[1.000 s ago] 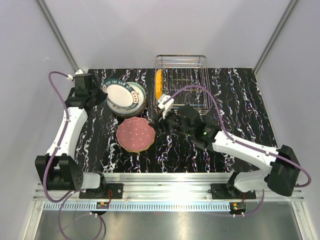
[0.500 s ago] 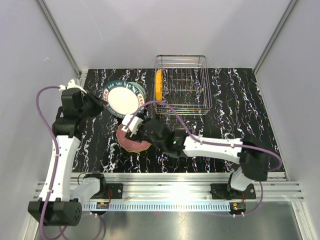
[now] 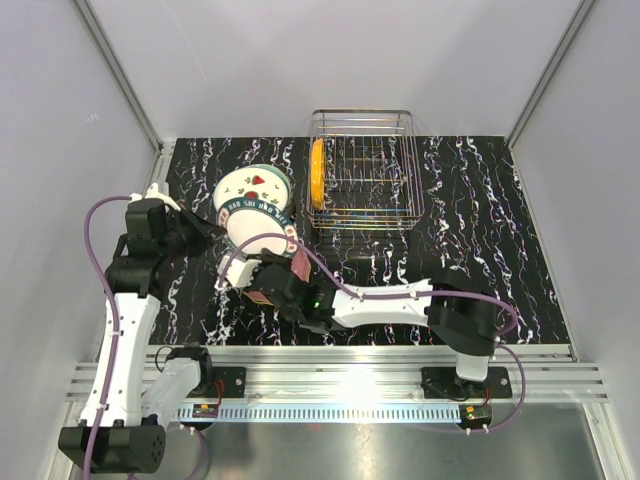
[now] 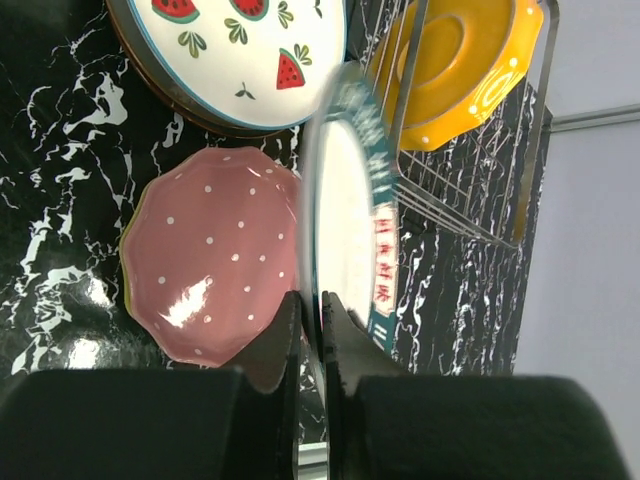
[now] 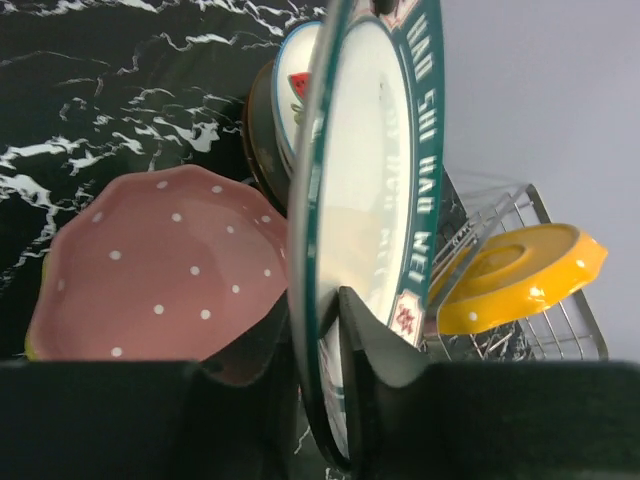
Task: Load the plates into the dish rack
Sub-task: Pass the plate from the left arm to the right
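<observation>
A white plate with a dark green lettered rim hangs on edge above the table. My left gripper is shut on its rim. My right gripper is shut on the same plate from the near side. Under it lies a pink dotted plate. A white plate with watermelon motifs tops the stack of plates at the back left. The wire dish rack stands at the back, with an orange plate upright in its left slot.
The black marbled table ends at a metal rail along the near side. Grey walls close in the left, back and right. My right arm stretches leftward low across the near part of the table.
My left gripper drew the green-rimmed plate off the stack toward the near side and tipped it on edge. My right arm swung left over the pink plate and closed on the lifted plate.
</observation>
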